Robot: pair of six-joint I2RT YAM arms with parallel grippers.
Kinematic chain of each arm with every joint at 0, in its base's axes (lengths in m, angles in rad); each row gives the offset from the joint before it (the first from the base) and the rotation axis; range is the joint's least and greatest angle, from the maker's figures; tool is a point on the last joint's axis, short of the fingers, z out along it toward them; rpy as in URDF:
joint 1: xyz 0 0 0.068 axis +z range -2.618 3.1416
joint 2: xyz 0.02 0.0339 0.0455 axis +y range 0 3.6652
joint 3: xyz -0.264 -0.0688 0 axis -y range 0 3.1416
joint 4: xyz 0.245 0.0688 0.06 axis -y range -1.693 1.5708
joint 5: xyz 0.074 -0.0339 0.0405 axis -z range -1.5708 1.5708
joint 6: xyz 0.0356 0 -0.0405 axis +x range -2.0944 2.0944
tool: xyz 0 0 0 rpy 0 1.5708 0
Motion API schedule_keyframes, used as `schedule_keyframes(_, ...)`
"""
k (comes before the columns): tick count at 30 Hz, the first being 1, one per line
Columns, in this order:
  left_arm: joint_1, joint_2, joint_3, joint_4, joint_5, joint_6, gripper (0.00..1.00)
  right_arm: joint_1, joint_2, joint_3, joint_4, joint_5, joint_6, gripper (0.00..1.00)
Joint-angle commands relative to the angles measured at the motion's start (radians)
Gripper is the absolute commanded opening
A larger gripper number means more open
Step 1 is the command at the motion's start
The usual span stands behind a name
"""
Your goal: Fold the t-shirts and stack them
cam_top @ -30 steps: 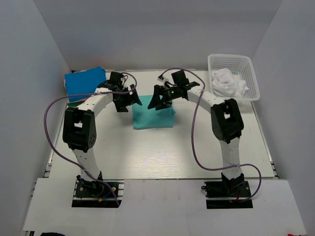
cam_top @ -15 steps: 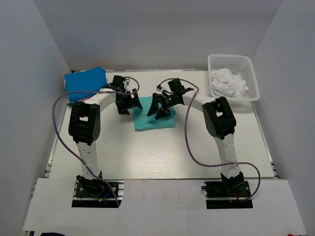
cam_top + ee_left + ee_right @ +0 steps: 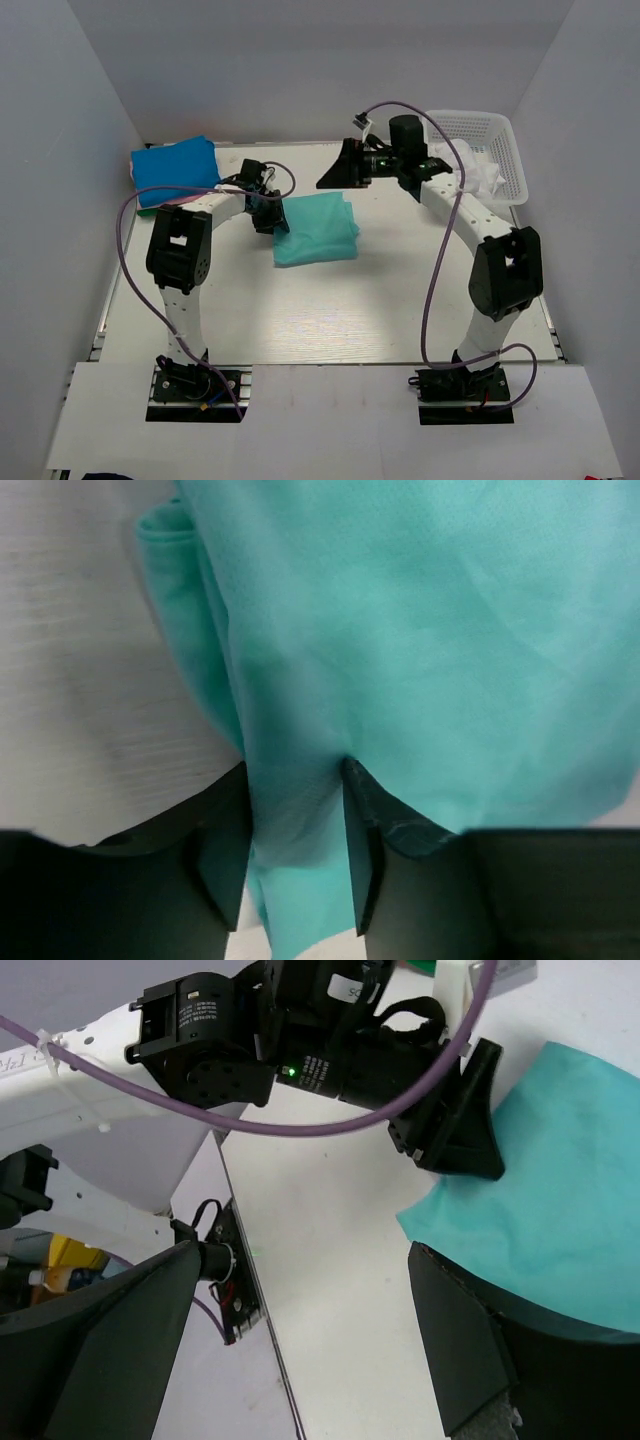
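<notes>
Table (image 3: 330,320): white, fills most of the top view, both arm bases at its bottom edge.

Teal t-shirt (image 3: 318,232): folded into a rough rectangle, lying flat approx at table centre, a bit above the middle of the frame. Its left edge is rumpled and sits partly under the L arm's tool.

Blue t-shirt (image 3: 175,168): folded, upper left corner of the table, well apart from the teal one.

Basket (image 3: 505,135): white lattice, upper right corner, w/ white shirts (image 3: 470,172) bunched inside; the R arm's forearm crosses in front of them.

R gripper (image 3: 305,1270): raised above the table, upper centre of the top view, just above the teal shirt's upper edge and not touching it. Wrist view: fingers (image 3: 455,1340) spread wide, nothing btwn them; bare table, floor, part of the teal cloth and the L arm with its gripper are in view.

L gripper (image 3: 295,800): down at the teal shirt's left edge. Wrist view: a fold of teal cloth runs btwn the two fingers (image 3: 222,850) and fills the gap, both inner faces pressed against it, so it's pinching that fold.

Purple cable (image 3: 125,250): loops off the L arm at frame left.
</notes>
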Motion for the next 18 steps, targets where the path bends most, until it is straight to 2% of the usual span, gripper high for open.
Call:
schedule_keyframes(1,-0.038,0.067,-0.011,-0.006,-0.024,0.006,0.49,-0.042,-0.012,-0.075,0.030,-0.001,0.026,0.90)
schedule_keyframes(2,-0.038,0.081,-0.011,0.012,-0.033,0.006,0.41,-0.050,-0.027,-0.107,0.030,0.014,0.023,0.90)
schedule_keyframes(3,-0.048,0.081,0.010,0.012,-0.059,0.006,0.24,-0.067,-0.032,-0.117,0.027,0.021,0.015,0.90)
schedule_keyframes(5,-0.048,0.102,0.068,-0.029,-0.085,0.038,0.00,-0.098,-0.047,-0.147,0.021,0.037,0.005,0.90)
schedule_keyframes(6,-0.048,0.113,0.152,-0.056,-0.134,0.053,0.00,-0.117,-0.059,-0.167,0.019,0.044,-0.004,0.90)
schedule_keyframes(12,-0.028,0.084,0.406,-0.199,-0.218,0.185,0.00,-0.185,-0.130,-0.262,-0.049,0.129,-0.087,0.90)
schedule_keyframes(14,-0.019,0.075,0.487,-0.238,-0.277,0.185,0.00,-0.194,-0.144,-0.270,-0.088,0.163,-0.109,0.90)
schedule_keyframes(17,-0.019,0.046,0.549,-0.276,-0.411,0.259,0.00,-0.207,-0.196,-0.282,-0.142,0.275,-0.168,0.90)
schedule_keyframes(18,-0.019,0.032,0.549,-0.276,-0.412,0.297,0.00,-0.210,-0.206,-0.292,-0.149,0.295,-0.176,0.90)
